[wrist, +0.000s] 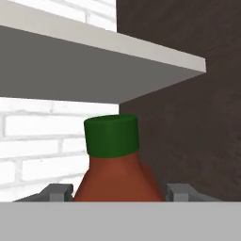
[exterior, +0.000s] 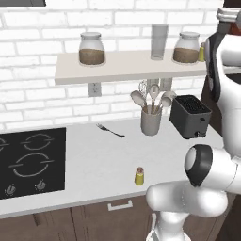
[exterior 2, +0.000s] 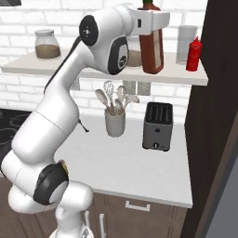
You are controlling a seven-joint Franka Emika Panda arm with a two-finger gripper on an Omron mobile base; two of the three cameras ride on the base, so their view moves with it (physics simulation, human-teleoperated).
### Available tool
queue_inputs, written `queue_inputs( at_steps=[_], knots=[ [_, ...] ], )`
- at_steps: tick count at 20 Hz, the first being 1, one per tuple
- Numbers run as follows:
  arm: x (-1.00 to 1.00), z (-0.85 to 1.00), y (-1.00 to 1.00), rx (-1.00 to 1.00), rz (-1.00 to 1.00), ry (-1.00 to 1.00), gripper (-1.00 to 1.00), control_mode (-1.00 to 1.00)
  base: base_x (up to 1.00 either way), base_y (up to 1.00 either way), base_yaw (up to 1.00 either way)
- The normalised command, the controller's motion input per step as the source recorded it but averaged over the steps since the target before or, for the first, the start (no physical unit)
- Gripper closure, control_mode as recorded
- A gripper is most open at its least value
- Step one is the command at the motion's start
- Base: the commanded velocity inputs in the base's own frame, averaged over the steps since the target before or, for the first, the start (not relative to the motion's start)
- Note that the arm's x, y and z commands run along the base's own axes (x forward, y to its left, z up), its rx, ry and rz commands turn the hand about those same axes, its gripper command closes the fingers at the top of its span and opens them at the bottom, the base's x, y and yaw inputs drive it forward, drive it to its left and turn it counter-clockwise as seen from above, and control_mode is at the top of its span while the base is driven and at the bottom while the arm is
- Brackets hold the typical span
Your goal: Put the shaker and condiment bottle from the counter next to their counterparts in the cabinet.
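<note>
The condiment bottle is dark red-brown with a pale label and a green cap. My gripper is shut on its upper part and holds it upright over the right part of the cabinet shelf. In the hand view the fingers flank its shoulders. A plain red bottle stands on the shelf just right of it. I cannot tell whether the held bottle's base touches the board. The tiny yellow-green shaker stands on the counter near its front edge. A small yellow item peeks out on the shelf beside my arm.
Two jars and two tall glasses stand on the shelf. On the counter are a toaster, a utensil holder, a fork and the black hob. A dark panel walls off the right.
</note>
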Motion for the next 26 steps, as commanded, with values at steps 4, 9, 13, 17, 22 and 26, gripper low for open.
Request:
queue_inputs(
  at_steps=[4,9,13,17,22,26],
  knots=[
    [0.33,0.00,-0.12,0.00,0.00,0.01,1.00,-1.00,0.00,0.00,0.00],
    [0.17,0.00,-0.45,0.00,0.00,0.01,1.00,-1.00,0.00,0.00,0.00],
    [0.12,0.00,-0.45,0.00,0.00,0.00,1.00,-1.00,0.00,0.00,0.00],
    [0.20,0.00,-0.12,0.00,0.00,0.00,1.00,-1.00,0.00,0.00,0.00],
    [0.13,0.00,-0.10,0.00,0.01,0.00,1.00,-1.00,0.00,0.00,0.00],
    [0.05,0.00,-0.06,0.00,0.02,0.00,1.00,-1.00,0.00,0.00,0.00]
  ],
)
